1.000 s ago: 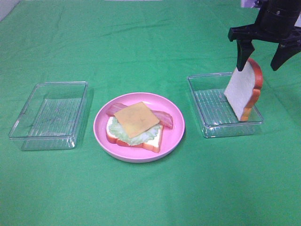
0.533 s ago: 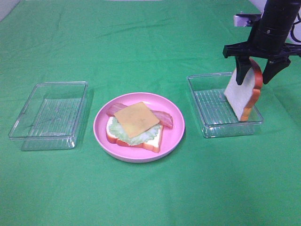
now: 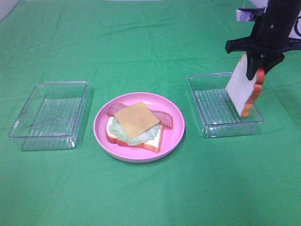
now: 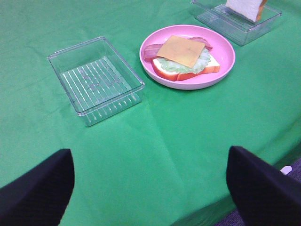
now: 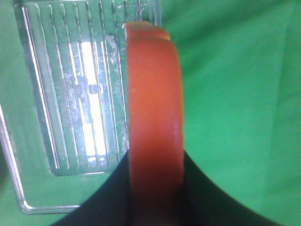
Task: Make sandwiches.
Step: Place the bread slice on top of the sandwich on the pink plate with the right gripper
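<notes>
An open sandwich (image 3: 135, 124) lies on the pink plate (image 3: 175, 136): bread, pale green lettuce, bacon strips and a cheese square (image 3: 136, 118) on top. It also shows in the left wrist view (image 4: 186, 59). My right gripper (image 3: 257, 66) is shut on the top edge of a second bread slice (image 3: 240, 87), which hangs upright just over the right clear tray (image 3: 207, 128). The right wrist view shows its orange crust (image 5: 153, 117) between the dark fingers (image 5: 207, 207). My left gripper (image 4: 148, 157) is open and empty, well short of the plate.
An empty clear tray (image 3: 29, 139) stands left of the plate, also seen in the left wrist view (image 4: 109, 110). The right tray (image 5: 70, 94) under the slice holds nothing else. Green cloth covers the table; its near edge shows in the left wrist view (image 4: 263, 212).
My right gripper came down over the leaning bread slice, shut on its top edge and raised it slightly off the tray floor. The plate and the left arm have not moved.
</notes>
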`<state>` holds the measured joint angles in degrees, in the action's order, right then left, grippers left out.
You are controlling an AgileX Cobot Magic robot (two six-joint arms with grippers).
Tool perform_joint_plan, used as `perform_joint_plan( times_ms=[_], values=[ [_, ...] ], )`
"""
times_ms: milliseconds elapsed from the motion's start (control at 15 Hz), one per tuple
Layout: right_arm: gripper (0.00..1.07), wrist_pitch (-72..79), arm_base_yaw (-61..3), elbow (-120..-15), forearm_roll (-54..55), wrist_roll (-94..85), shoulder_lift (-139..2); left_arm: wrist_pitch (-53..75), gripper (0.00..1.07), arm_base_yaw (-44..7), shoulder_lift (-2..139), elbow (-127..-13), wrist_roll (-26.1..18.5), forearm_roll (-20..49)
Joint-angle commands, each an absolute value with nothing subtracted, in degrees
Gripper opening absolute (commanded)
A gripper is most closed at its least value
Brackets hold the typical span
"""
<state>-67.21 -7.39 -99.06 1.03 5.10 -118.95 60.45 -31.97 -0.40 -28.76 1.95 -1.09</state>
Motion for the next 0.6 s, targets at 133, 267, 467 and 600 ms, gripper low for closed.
perform_joint_plan(
  times_ms=[133, 267, 467, 600],
  values=[
    [0.0, -67.9, -7.4, -99.1, 4.9, 4.2, -112.8, 59.9, 0.83, -32.0, -0.8, -28.6, 2.2, -1.3],
    [0.0, -69.0, -7.4, -98.3, 13.4, 1.2, -110.1, 59.9, 0.83, -32.0, -0.8, -28.6, 2.2, -1.3],
    [0.0, -66.6, -8.1, -92.9, 27.2, -3.9, -109.1, 59.9, 0.83, -32.0, -0.8, -28.6, 2.2, -1.3],
    [0.0, -63.3, -9.3, -89.0, 34.5, -6.5, -109.1, 59.9, 0.83, -32.0, -0.8, -28.6, 2.2, -1.3]
  ],
)
